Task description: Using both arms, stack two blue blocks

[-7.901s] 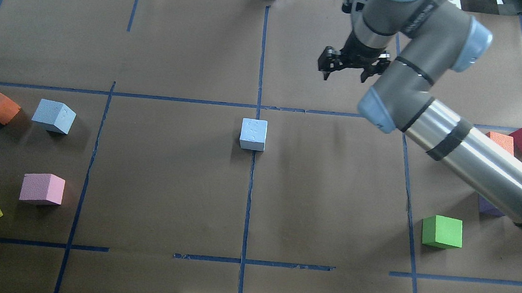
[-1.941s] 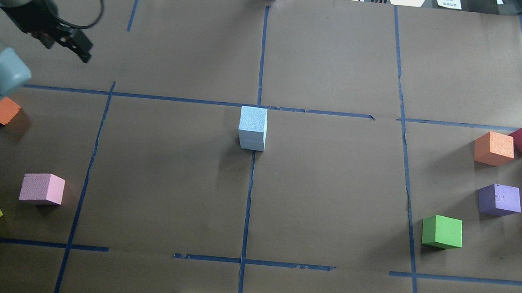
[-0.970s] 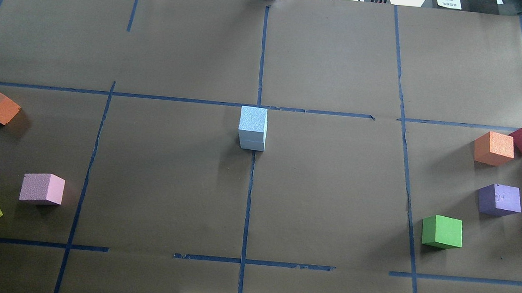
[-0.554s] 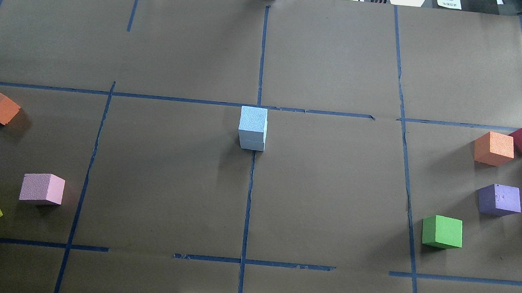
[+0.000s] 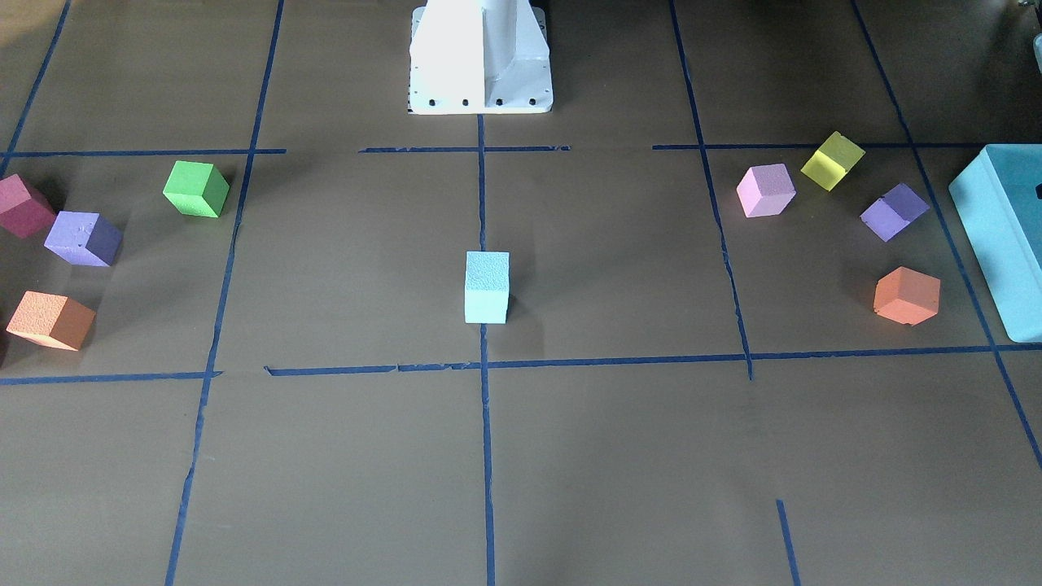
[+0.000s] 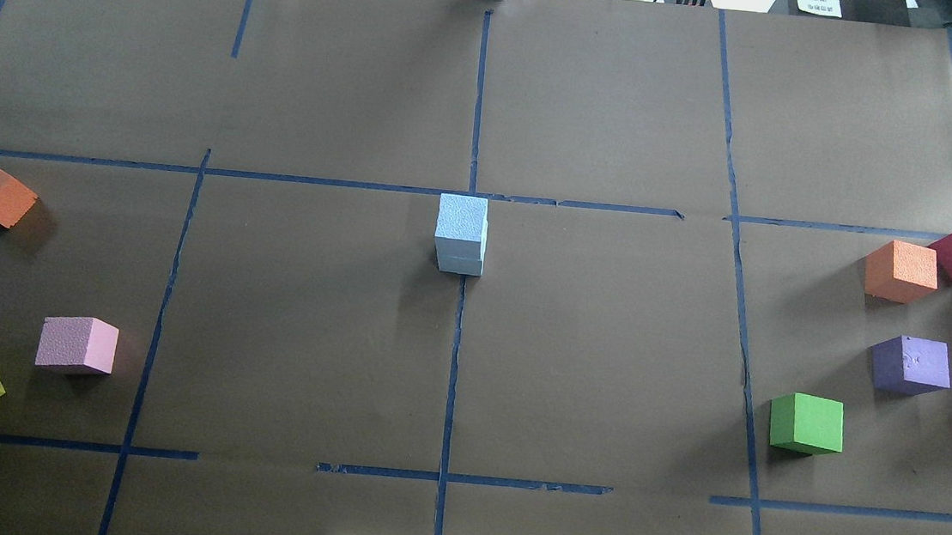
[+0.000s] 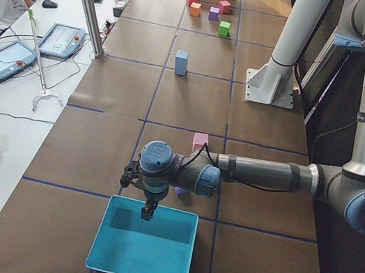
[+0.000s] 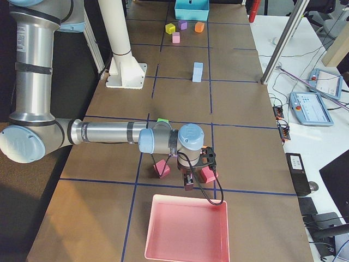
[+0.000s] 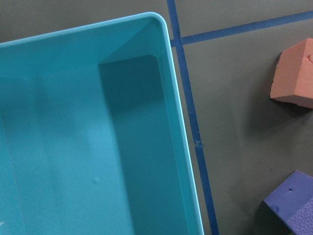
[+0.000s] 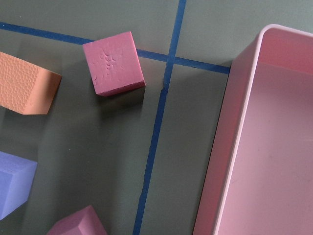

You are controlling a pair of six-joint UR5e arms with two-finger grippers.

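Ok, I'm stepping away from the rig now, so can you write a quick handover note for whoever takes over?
Left gripper: hangs over the turquoise plastic bin at the table's left end. Whether its fingers are open or shut cannot be told.
Right gripper: hangs beside the pink plastic bin at the right end. Its fingers cannot be judged either.
Blocks: the upper light-blue foam cube sits on the lower light-blue foam cube at the table's centre, roughly flush.
Done: the stack is built and both arms are away from it.
Left: nothing visible.
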